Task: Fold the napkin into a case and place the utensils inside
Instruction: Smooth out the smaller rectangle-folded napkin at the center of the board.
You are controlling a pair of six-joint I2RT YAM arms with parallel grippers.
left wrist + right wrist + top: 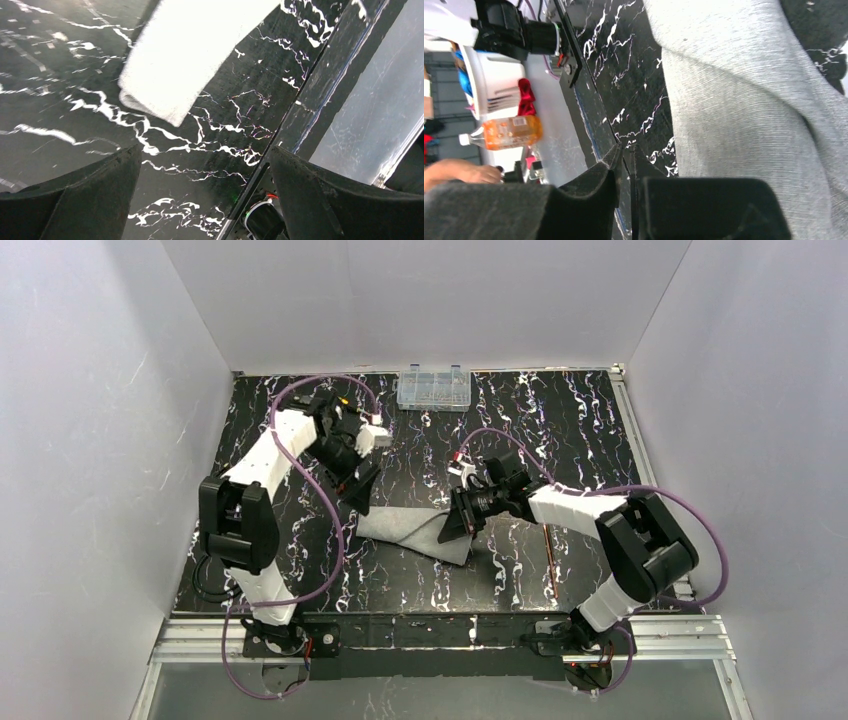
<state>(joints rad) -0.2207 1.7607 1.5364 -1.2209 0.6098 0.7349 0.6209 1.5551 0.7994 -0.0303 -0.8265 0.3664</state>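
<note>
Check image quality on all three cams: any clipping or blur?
Left wrist: napkin clipped to white, no weave visible; marble table sharp. Right wrist: napkin weave crisp, right tool's fingers dark and soft. Top external: even light, utensils barely resolved.

napkin [412,530]: centre | box [433,388]: behind it | utensil [548,558]: right of it

Table [560,420]: black top with white marble veining, glossy, with glare patches. Enclosure: plain white back wall [430,300], left wall [90,440] and right wall [760,420] stand at the far, left and right edges. Aluminium rail [440,635] runs along the near edge. Lighting even. Beyond the table's edge, an orange bottle [511,132] in the room.
</note>
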